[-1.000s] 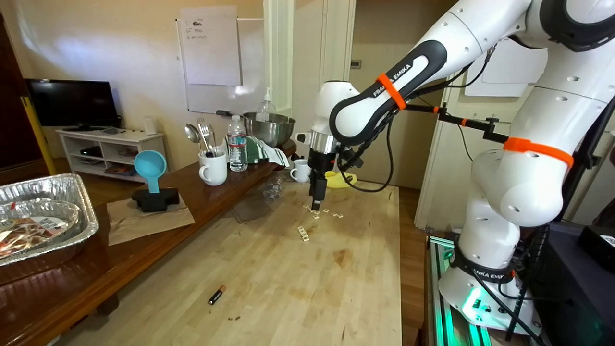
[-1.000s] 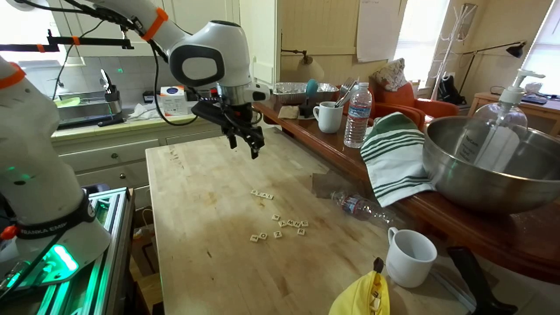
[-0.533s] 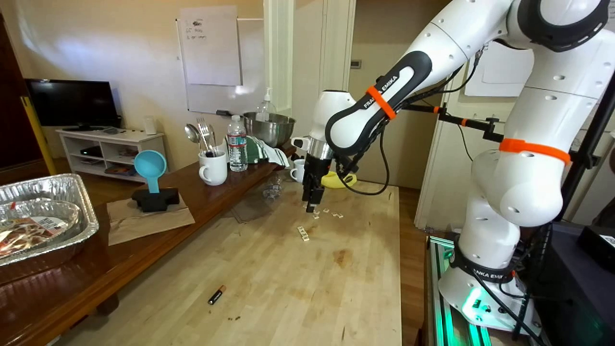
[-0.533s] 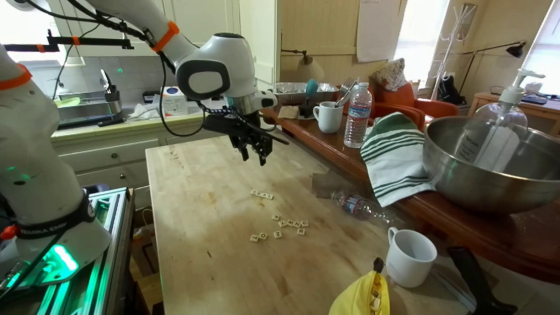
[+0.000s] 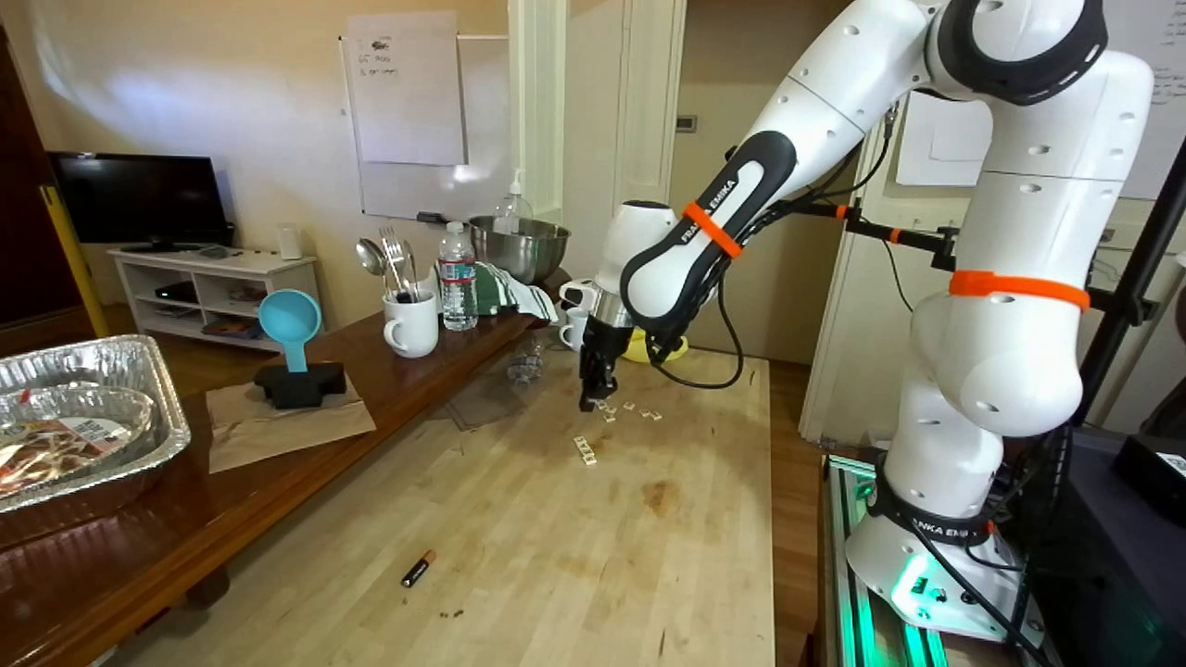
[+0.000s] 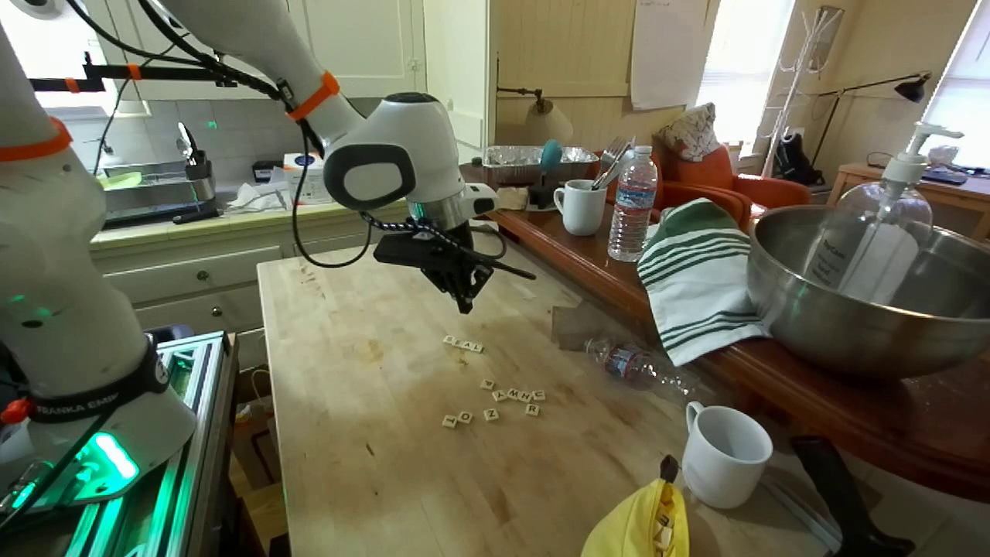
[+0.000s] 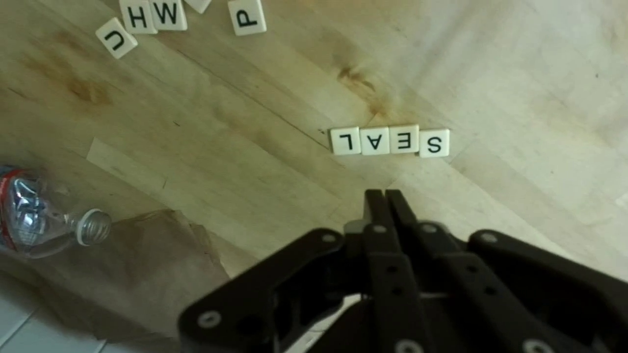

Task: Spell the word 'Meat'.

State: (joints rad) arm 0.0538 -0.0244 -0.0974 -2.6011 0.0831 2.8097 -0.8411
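Small pale letter tiles, the pieces for the word 'Meat', lie flat on the wooden table (image 5: 556, 556). Four tiles in a row (image 7: 390, 141) read SEAL, upside down in the wrist view. Apart from it lie a P tile (image 7: 247, 16), a W-or-M tile (image 7: 168, 13), an H tile (image 7: 139, 16) and a U tile (image 7: 116, 37). More loose tiles, such as a Z tile (image 6: 491, 415) and an R tile (image 6: 532, 410), show in an exterior view. My gripper (image 7: 383, 191) hangs above the table near the row, tilted, its fingertips nearly together and nothing visible between them.
A clear bottle (image 6: 638, 363) lies along the raised dark counter (image 5: 357, 350), close to brown paper (image 7: 142, 274). A white mug (image 6: 727, 456) and a yellow pouch (image 6: 642, 518) stand at one table end. A battery (image 5: 418, 568) lies towards the opposite end.
My gripper has come down and tilted, moving towards the counter side and closer to the SEAL row. Its fingers went from apart to nearly touching. The tiles have stayed where they were.
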